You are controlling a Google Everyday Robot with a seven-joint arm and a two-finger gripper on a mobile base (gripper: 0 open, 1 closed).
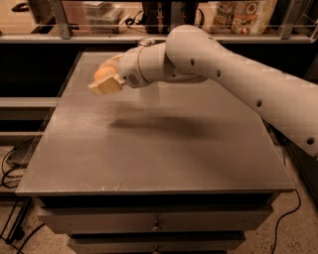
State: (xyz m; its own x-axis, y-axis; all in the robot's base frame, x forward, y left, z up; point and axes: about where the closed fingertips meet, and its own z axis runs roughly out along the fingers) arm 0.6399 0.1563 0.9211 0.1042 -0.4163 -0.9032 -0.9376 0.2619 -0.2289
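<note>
My white arm reaches in from the right, above the grey table (149, 149). The gripper (105, 79) hangs over the table's far left part with its tan fingers (106, 86) shut on a round orange fruit (103, 73). The fruit is held in the air, clear of the tabletop. The arm's shadow lies on the table below and to the right of the gripper. Part of a can (145, 41) shows behind the wrist at the table's far edge.
Behind the table runs a shelf rail (74, 37) with boxes and snack bags (238, 15) beyond it. Drawers (154, 223) sit under the tabletop. Cables (10, 168) lie on the floor at the left and lower right.
</note>
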